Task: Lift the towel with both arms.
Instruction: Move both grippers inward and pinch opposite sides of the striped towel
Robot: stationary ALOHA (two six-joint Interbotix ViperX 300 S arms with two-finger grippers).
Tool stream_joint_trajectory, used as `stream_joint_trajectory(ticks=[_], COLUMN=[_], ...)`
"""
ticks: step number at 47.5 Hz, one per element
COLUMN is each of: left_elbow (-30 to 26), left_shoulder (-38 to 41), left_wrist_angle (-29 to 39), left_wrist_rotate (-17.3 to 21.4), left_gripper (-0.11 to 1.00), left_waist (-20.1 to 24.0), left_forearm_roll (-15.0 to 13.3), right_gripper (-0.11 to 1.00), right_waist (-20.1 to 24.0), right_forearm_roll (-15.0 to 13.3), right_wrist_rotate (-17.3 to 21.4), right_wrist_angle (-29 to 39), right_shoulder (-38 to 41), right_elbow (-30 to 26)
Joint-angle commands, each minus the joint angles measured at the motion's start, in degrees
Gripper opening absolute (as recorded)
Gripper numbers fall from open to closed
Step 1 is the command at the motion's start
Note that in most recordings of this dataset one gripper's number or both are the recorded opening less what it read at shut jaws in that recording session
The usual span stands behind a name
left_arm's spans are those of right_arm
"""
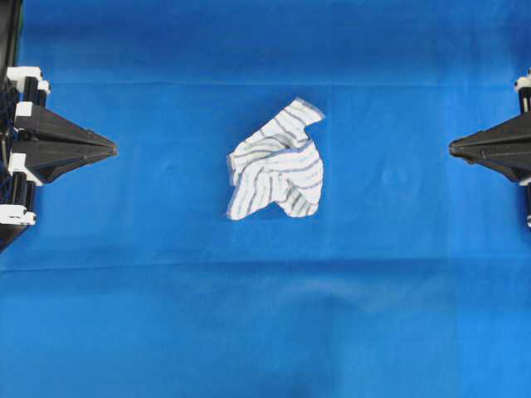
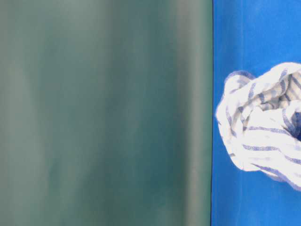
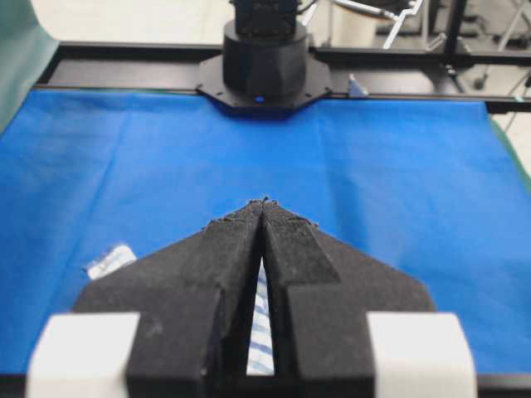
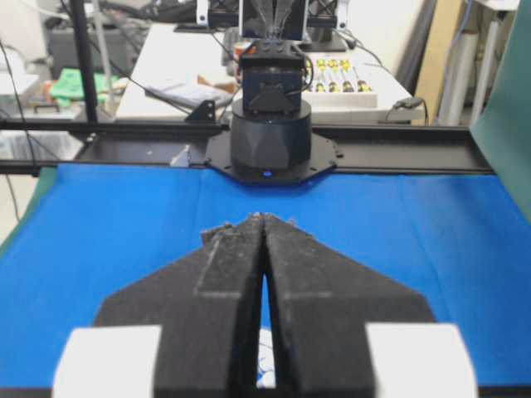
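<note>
The towel (image 1: 278, 164), white with thin blue-grey stripes, lies crumpled on the blue table cloth (image 1: 265, 315) near the middle. It fills the right of the table-level view (image 2: 263, 129). My left gripper (image 1: 113, 149) is at the left edge, shut and empty, far from the towel. My right gripper (image 1: 452, 148) is at the right edge, shut and empty, equally far. In the left wrist view the closed tips (image 3: 265, 201) point across the cloth; a towel corner (image 3: 109, 259) shows beside them. In the right wrist view the tips (image 4: 262, 217) are closed; a sliver of towel (image 4: 265, 347) shows behind.
Each wrist view shows the opposite arm's black base, in the left wrist view (image 3: 264, 70) and in the right wrist view (image 4: 270, 141), at the far edge of the cloth. A green backdrop (image 2: 103, 113) fills the left of the table-level view.
</note>
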Motion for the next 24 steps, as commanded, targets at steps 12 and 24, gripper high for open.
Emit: stream_joint_trajectory(ticks=[12, 24], left_elbow=[-3.6, -6.15], left_shoulder=[8.09, 20.13], left_wrist_angle=[0.53, -0.44], left_wrist_rotate=[-0.26, -0.35], left_gripper=[0.0, 0.0], left_waist=[-0.35, -0.35], left_forearm_roll=[-1.05, -1.05], right_gripper=[0.0, 0.0], right_waist=[-0.26, -0.26], right_forearm_roll=[0.0, 0.26], right_wrist_rotate=[0.26, 0.44], right_wrist_angle=[7.29, 8.26], right_shoulder=[6.24, 18.54], right_elbow=[-5.54, -8.88])
